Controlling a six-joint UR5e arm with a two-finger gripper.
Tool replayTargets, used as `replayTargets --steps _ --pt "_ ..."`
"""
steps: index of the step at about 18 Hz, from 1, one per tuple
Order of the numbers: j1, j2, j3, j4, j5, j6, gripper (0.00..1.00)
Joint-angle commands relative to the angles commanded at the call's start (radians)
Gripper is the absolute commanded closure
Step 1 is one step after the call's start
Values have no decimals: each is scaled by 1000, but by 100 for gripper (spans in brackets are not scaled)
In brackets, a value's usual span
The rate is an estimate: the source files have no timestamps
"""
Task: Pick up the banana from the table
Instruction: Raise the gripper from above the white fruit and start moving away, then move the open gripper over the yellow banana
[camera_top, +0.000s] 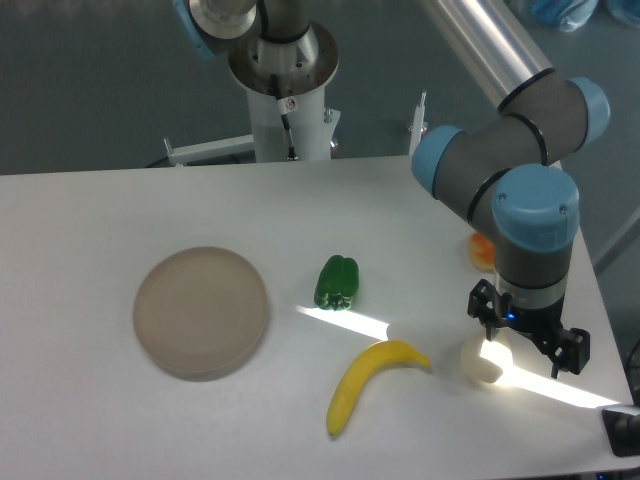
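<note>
The yellow banana (368, 387) lies curved on the white table (120, 210), near the front edge and right of centre. My gripper (527, 332) hangs from the arm to the right of the banana, over the table's right side. Its two black fingers stand wide apart and hold nothing. It is about a banana's length from the banana's upper tip and does not touch it. A pale round fruit (479, 361) lies between the gripper and the banana, just under the left finger.
A green pepper (337, 282) lies just behind the banana. A round beige plate (201, 311) sits at the left. A small orange fruit (481, 251) is partly hidden behind my arm at the right. The robot base (287, 95) stands behind the table.
</note>
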Motion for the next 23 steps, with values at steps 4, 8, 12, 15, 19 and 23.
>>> replayTargets --steps 4,8,12,15,19,23 --pt "0 5 -5 0 0 0 0" --pt "0 18 -12 2 2 0 0" --pt "-9 25 -20 3 2 -153 0" --pt "-21 25 -23 12 3 -257 0" --pt "-60 23 -25 12 2 -484 0" --pt "-113 18 -76 12 9 -610 0"
